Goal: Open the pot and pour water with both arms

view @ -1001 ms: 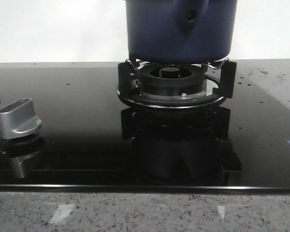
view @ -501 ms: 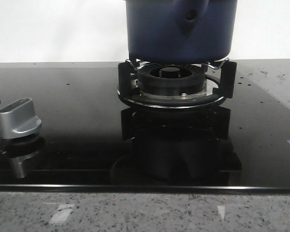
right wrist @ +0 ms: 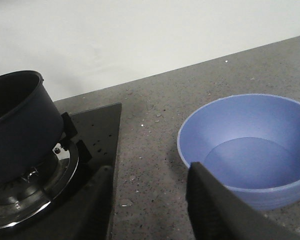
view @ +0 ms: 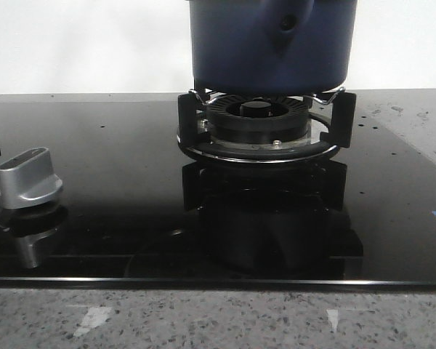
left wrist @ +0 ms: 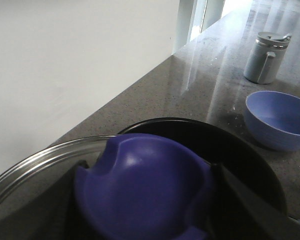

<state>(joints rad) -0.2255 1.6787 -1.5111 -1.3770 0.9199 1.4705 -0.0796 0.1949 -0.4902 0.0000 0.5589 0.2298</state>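
Sitting on the black burner ring, the dark navy-blue round pot is open; pouring remains. The left gripper clamps the glass lid's blue knob; the right gripper gapes empty.

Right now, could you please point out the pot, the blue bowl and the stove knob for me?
pot (view: 232, 43), front view, on its navy side wall.
blue bowl (right wrist: 250, 125), right wrist view, on its inner wall.
stove knob (view: 27, 178), front view, on its silver grip.
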